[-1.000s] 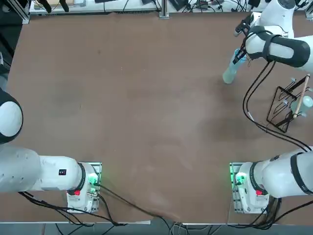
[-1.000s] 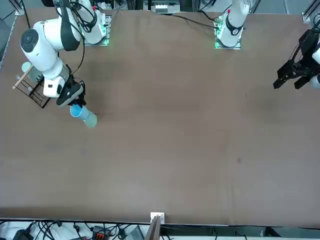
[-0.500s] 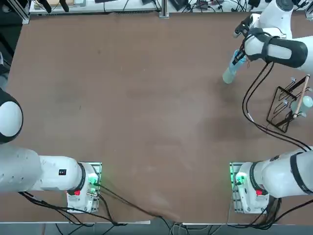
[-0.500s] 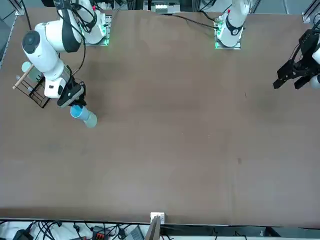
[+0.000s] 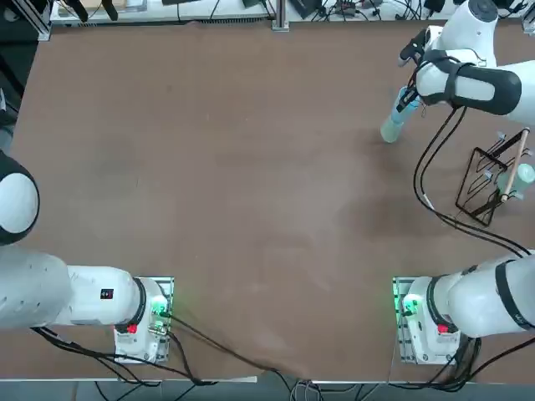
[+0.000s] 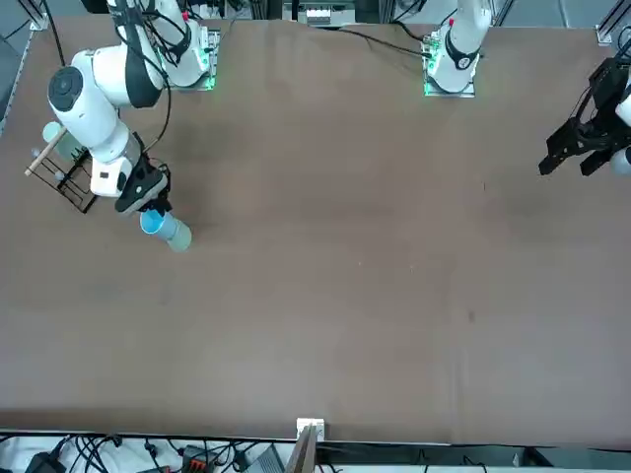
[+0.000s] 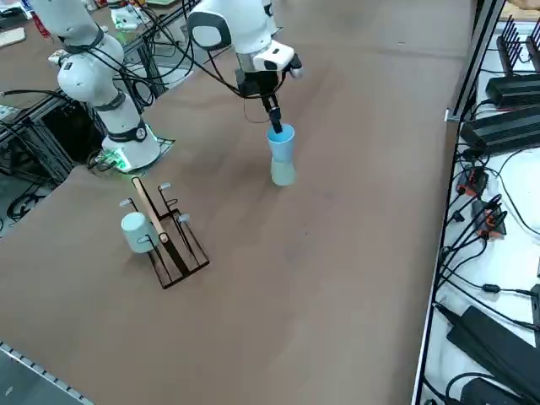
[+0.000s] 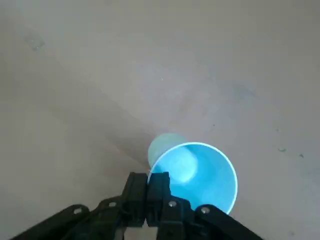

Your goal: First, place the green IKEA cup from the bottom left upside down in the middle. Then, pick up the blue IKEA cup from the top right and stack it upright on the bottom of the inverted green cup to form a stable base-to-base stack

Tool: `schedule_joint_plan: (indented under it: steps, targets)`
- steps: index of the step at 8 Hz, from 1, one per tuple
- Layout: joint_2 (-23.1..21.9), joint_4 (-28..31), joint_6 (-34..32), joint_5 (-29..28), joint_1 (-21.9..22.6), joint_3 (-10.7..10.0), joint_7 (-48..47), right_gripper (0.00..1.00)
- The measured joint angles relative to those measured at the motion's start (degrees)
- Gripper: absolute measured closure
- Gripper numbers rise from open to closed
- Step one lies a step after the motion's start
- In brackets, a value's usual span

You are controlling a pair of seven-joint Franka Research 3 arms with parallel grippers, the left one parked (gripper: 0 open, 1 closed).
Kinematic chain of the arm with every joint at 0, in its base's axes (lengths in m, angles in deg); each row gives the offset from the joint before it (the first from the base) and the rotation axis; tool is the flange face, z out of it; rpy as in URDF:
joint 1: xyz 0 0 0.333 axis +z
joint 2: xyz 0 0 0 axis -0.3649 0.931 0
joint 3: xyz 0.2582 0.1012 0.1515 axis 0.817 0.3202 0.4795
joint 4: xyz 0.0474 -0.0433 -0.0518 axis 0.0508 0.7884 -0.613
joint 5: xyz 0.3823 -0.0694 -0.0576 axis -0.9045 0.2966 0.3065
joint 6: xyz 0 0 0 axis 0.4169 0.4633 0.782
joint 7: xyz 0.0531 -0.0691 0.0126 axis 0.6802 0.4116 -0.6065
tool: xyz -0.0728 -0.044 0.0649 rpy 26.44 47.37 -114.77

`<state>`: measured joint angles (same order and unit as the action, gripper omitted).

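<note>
The blue IKEA cup stands upright on the upturned base of the inverted green IKEA cup, near the table's far right corner rather than its middle. In the top view the blue cup and green cup show as a leaning column. My right gripper is shut on the blue cup's rim from above. The wrist view looks into the blue cup, with the green cup peeking out beneath it and the gripper pinched on the rim. The front view shows the same blue cup on the green cup.
A black wire rack with a wooden rod and a pale cup hung on it stands at the table's right edge, close to the stack. It also shows in the top view as the rack. The parked left arm holds the opposite side.
The right arm's upper links have shifted slightly. The gripper and the two stacked cups stay in the same spot.
</note>
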<state>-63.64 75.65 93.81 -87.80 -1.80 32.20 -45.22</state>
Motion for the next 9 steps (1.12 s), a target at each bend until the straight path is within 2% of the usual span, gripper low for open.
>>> schedule_joint_plan:
  steps: [9]
  targets:
    - [0.27, 0.12, 0.0, 0.01, -0.06, -0.02, -0.23, 0.95]
